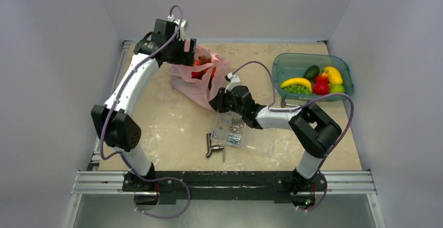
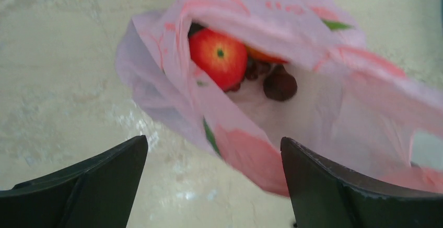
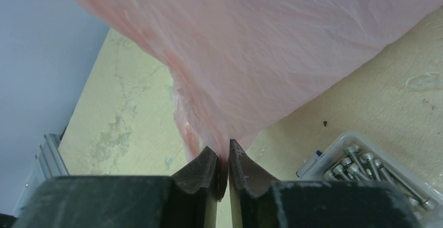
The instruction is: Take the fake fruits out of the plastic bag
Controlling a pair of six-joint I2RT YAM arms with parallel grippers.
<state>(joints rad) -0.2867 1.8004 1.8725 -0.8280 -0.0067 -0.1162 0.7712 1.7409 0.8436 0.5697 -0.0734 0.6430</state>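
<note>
Beneath the spread left gripper, the right gripper pinches the plastic bag.

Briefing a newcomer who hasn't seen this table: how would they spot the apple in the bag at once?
On the table, left of the teal bin, is a pink bag. Just inside its open mouth sits the apple: round, glossy red with a green dot, brighter and bigger than the dark grapes beside it.
</note>
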